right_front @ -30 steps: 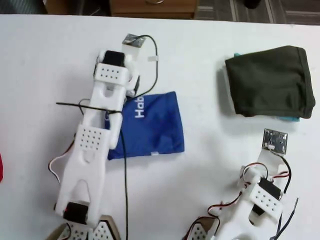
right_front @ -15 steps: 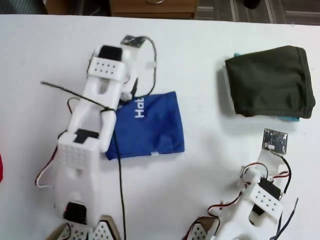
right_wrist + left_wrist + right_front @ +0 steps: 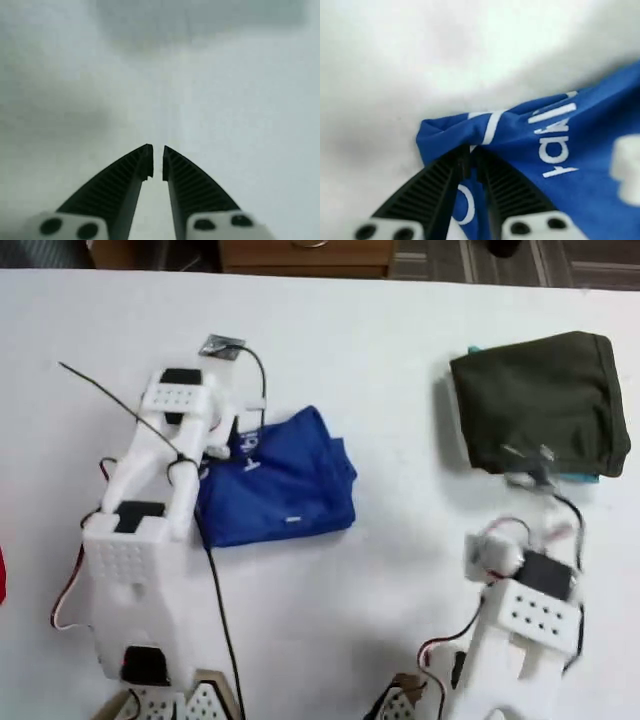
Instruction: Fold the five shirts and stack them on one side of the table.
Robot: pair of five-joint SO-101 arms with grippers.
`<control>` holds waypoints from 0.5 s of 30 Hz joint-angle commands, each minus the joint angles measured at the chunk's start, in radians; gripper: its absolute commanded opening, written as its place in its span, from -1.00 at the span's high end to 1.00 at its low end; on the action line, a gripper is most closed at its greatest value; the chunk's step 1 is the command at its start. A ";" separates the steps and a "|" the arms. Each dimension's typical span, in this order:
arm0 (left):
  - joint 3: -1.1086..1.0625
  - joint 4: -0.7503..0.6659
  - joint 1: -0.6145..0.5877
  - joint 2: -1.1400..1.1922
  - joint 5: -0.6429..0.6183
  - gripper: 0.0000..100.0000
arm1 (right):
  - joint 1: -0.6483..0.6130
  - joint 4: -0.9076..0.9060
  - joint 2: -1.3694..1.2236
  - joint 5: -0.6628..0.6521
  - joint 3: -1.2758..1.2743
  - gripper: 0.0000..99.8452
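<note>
The left gripper point(image 3: 471, 154) is clamped on a bunched fold of the blue shirt point(image 3: 560, 145), its dark jaws pinching the cloth just below a white stripe; the left wrist view makes this plain. In the high view the blue shirt point(image 3: 285, 485) lies rumpled at centre left of the white table point(image 3: 400, 570). A folded dark green shirt point(image 3: 535, 405) sits at upper right over a teal cloth point(image 3: 580, 478). The right gripper point(image 3: 157, 162) has its jaws drawn almost together on nothing.
</note>
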State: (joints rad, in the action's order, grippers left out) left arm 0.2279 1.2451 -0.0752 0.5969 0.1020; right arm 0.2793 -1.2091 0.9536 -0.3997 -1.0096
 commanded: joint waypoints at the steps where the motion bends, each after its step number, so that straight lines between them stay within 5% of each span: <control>1: -0.001 -0.014 -0.018 -0.052 0.006 0.89 | -0.285 -0.038 0.013 0.005 0.155 0.92; 5: 0.008 0.037 0.020 -0.057 0.000 0.89 | -0.461 0.044 -0.065 0.083 0.201 0.92; 15: -0.001 0.213 0.046 -0.324 -0.026 0.89 | -0.567 0.031 -0.605 0.175 0.574 0.92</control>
State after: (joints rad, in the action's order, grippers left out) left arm 0.2217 1.4047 -0.0230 0.4112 0.0836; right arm -0.2547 -1.1278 0.4595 -0.2309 -0.6045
